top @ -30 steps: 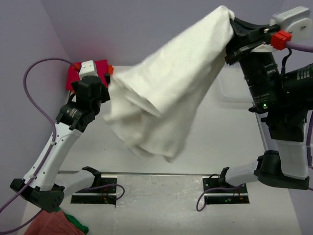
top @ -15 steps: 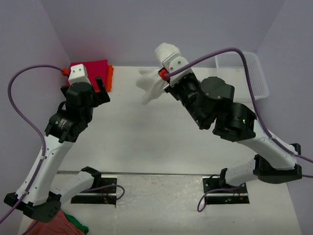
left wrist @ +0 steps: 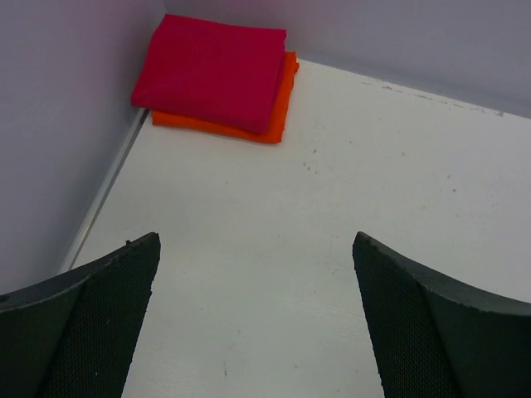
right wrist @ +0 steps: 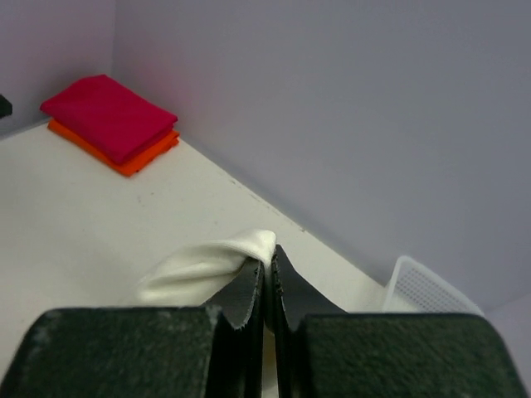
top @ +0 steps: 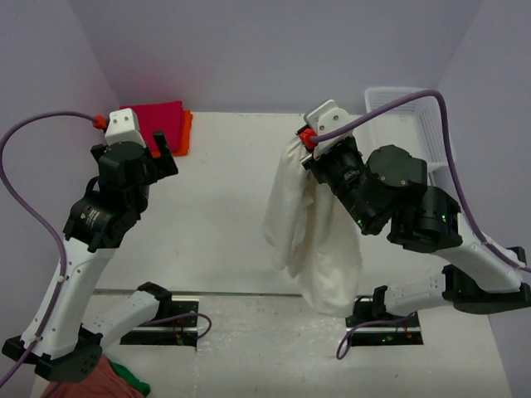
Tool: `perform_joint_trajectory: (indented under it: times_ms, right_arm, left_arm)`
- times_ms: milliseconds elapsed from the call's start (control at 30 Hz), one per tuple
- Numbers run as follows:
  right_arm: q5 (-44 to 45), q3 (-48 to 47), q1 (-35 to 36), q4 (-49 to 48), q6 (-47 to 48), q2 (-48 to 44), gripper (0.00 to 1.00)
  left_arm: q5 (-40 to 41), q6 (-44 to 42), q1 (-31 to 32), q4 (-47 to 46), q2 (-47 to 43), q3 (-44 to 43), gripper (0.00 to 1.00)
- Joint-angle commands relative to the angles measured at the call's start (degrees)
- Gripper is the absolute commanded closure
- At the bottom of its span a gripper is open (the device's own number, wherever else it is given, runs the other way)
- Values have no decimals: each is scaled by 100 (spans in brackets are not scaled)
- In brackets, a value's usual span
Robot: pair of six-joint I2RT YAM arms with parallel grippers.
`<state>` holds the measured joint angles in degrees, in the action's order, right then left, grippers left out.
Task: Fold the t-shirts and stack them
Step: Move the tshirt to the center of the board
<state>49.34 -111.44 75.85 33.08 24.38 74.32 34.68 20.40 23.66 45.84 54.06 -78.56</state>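
My right gripper point(top: 300, 149) is shut on the cream-white t-shirt point(top: 311, 228), which hangs down in loose folds over the middle right of the table. In the right wrist view the gripper point(right wrist: 270, 259) pinches a fold of the white cloth point(right wrist: 203, 269). The magenta-red t-shirt point(top: 153, 123) lies folded on the folded orange t-shirt point(top: 185, 131) in the far left corner; both show in the left wrist view point(left wrist: 211, 70), point(left wrist: 278, 112). My left gripper point(left wrist: 255, 253) is open and empty, above bare table near that stack.
A white mesh basket point(top: 415, 124) stands at the far right by the wall. Salmon-pink point(top: 83, 381) and green cloths point(top: 129, 383) lie at the near left, by the left arm's base. Purple walls close in the back and sides.
My right arm has swung the white t-shirt from high at the far right to the back middle, where it hangs down in loose folds. My left gripper rose slightly.
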Motion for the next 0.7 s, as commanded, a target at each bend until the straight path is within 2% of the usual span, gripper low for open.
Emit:
perform_joint_trajectory:
  times_ms: [0,67,100,233,300,333,367,433,500,600,633,667]
  right_arm:
    - [-335,515,-140,225,-557,-190,100]
    - [-705,658,-491,225,-828,-208,100]
    - [-959,745,-963,216,-908,-182,100]
    - [-2480,808,-2143,-12,-1102,169,100]
    - [-2771,414,-2592,-39,-1137,755,75]
    - [-2850,212,-2724,-21,-1233,994,49]
    - [-2755,-251,-2847,75,-1225,1222,1]
    - [-2336,-571,-2866,172,-1286,1583,1]
    - [-2123,-406,-2910,172,-1444,1481,1]
    - [-1779,550,-3181,181,-2024,971,1]
    - [-1779,840,-3243,181,-2277,822,1]
    - [-1849,1426,-3400,225,-2419,568,1]
  left_arm:
    - [136,-230,7,100,-98,-255,3]
    - [92,-247,7,109,-63,-282,3]
    - [57,-256,7,100,-54,-282,3]
    - [-48,-256,7,91,-10,-256,3]
    - [-57,-247,7,91,-10,-238,3]
    - [-92,-256,7,83,-19,-238,3]
    - [-101,-256,7,56,-27,-221,3]
    - [-189,-247,7,73,8,-221,3]
    - [-355,-247,7,56,17,-142,3]
    - [-1477,-563,7,-373,-1,314,11]
    - [-2386,-686,7,-670,42,472,11]
    - [-2865,-713,7,-839,113,769,11]
